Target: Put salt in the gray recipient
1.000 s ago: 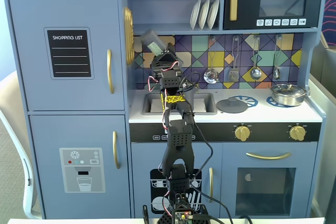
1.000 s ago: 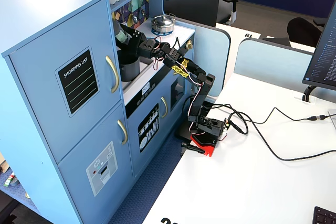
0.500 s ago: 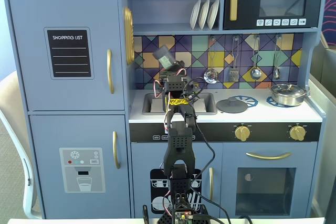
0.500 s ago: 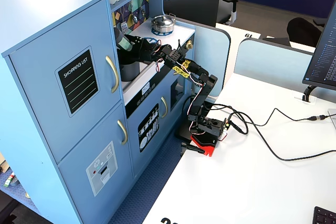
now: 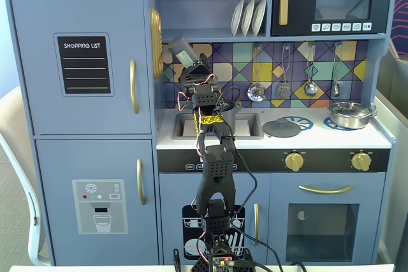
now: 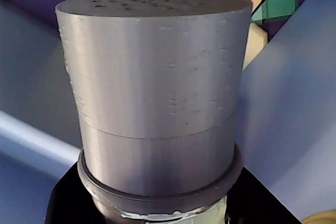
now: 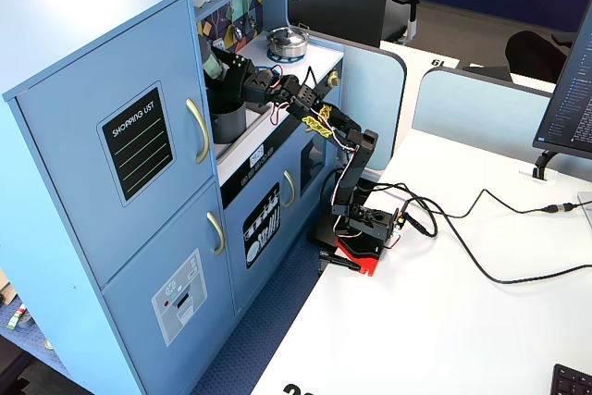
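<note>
Overhead, salt shaker clenched in fingers, lifted clear of bench, tilted up and to the left in the front fixed view, cap end highest. Cap fills wrist view, perforated face on top; probably mid-shake over the target. Gray pot seated in the sink, directly beneath the shaker in the side fixed view; hidden behind arm from the front. Cabinet wall just beside on the left, shelf underside close above: little headroom. Flat lid and silver pan well apart to the right; open room that way.
</note>
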Controlling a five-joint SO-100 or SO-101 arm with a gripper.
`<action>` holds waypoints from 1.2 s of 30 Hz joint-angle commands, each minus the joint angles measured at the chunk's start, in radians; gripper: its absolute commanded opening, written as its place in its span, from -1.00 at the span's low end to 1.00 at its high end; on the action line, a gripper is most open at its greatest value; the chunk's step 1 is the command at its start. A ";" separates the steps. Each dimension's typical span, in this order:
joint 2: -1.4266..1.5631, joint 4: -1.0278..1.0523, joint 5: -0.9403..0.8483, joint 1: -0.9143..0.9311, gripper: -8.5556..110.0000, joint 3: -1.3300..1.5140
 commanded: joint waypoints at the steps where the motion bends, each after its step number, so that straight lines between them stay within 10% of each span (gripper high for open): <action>1: 0.031 -0.020 -0.006 0.020 -0.86 -0.025; 36: -0.017 -0.011 -0.029 0.032 -0.86 -0.032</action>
